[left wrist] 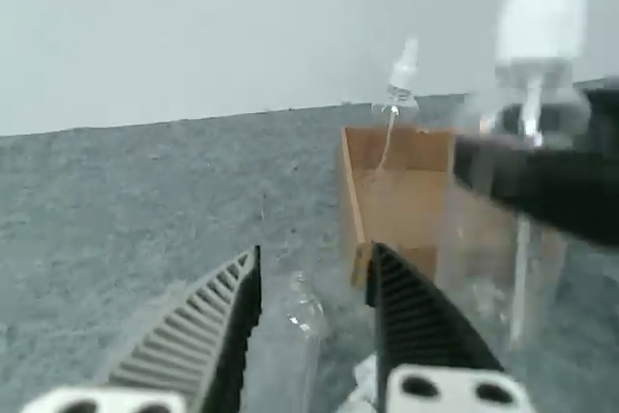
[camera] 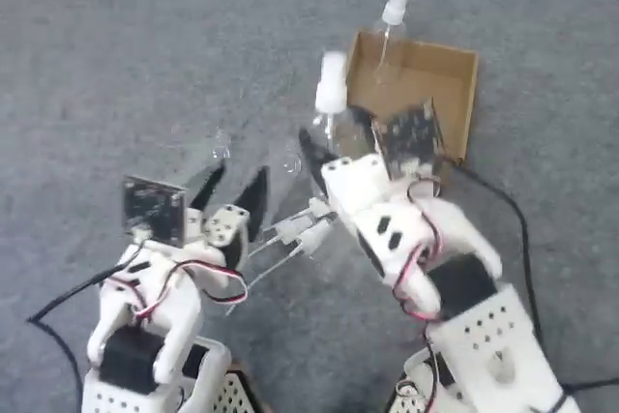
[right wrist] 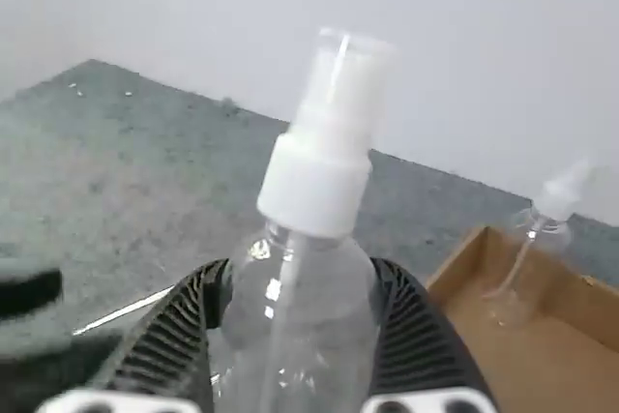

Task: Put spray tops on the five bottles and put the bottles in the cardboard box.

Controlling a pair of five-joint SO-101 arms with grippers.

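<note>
My right gripper (camera: 334, 145) is shut on a clear bottle (right wrist: 295, 307) that stands upright and carries a white spray top (right wrist: 324, 157), just in front of the cardboard box (camera: 455, 70). Another capped bottle (camera: 391, 31) stands upright in the box's far corner. My left gripper (camera: 240, 177) hangs open over the carpet. In the left wrist view a capless clear bottle (left wrist: 298, 321) lies on the carpet ahead of its open fingers (left wrist: 218, 336). Loose white spray tops (camera: 298, 232) with thin tubes lie between the two arms.
Grey carpet (camera: 106, 74) covers the table, bare to the left and far side. Clear capless bottles (camera: 219, 148) lie near the left gripper. The box (left wrist: 397, 191) sits open-topped at the back right, and a black cable (camera: 517, 229) runs beside the right arm.
</note>
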